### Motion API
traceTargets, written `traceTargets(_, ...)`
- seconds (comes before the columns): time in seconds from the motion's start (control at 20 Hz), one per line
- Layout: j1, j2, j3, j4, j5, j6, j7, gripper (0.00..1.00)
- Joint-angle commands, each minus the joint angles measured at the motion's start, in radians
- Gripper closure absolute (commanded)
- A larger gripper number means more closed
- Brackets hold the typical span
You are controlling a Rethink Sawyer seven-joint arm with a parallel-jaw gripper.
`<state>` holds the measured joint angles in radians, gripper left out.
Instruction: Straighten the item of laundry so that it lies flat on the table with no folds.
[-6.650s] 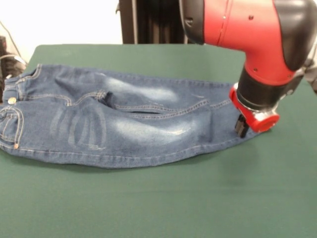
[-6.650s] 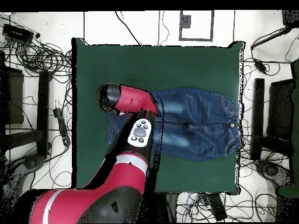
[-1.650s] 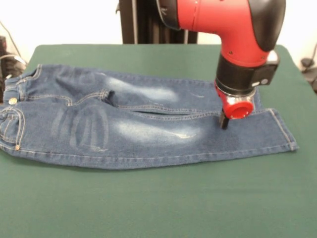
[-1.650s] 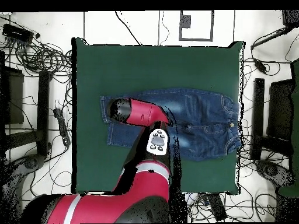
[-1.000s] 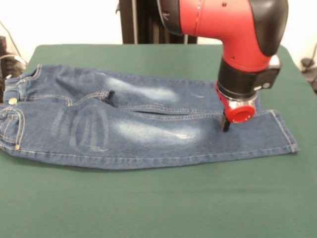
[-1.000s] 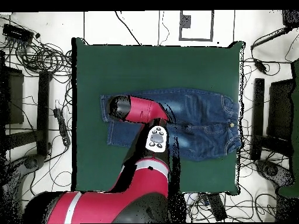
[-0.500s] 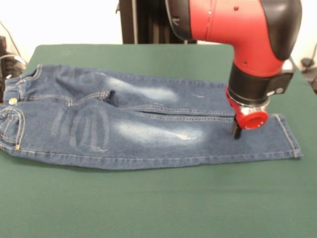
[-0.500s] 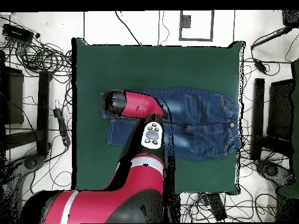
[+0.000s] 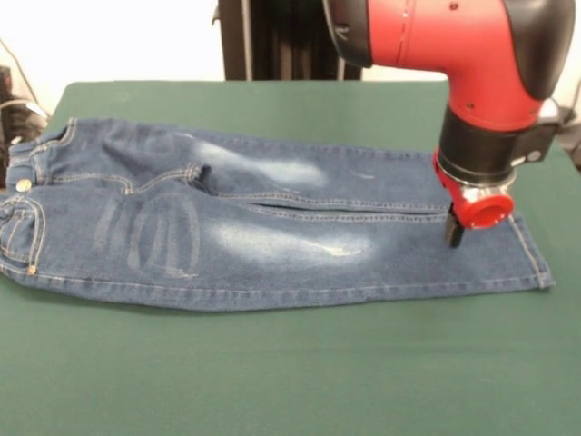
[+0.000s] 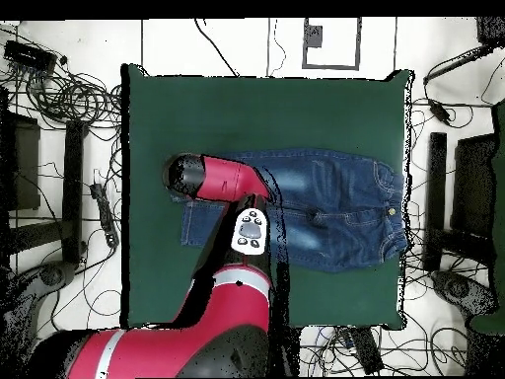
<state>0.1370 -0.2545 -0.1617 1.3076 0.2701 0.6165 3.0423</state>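
The item of laundry, a small pair of faded blue jeans, lies spread on the green table with its waistband at the left and both legs running right. My gripper comes down on the near leg close to its hem. Its black fingertips show as one narrow piece touching the denim, shut, and the cloth is not lifted. In the overhead view the jeans lie mid-table. The arm's red head covers one leg's end and hides the gripper.
The waistband reaches the table's left edge in the front view, beside dark equipment. Cables and stands ring the table in the overhead view. Green cloth shows in front of the jeans and behind them.
My gripper has stayed almost in place over the near leg. The leg end has shifted slightly right and lies straighter; the rest of the jeans has not moved.
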Motion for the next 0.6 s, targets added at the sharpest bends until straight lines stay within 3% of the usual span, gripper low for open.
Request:
traceTargets(0.05,0.008,-0.007,0.123,0.119,0.055,-0.038,0.092,1.0)
traceTargets(0.4,0.013,-0.01,0.101,0.081,0.058,0.024,0.102,1.0)
traceTargets(0.6,-0.053,-0.059,0.137,0.161,0.036,-0.012,0.011,1.0)
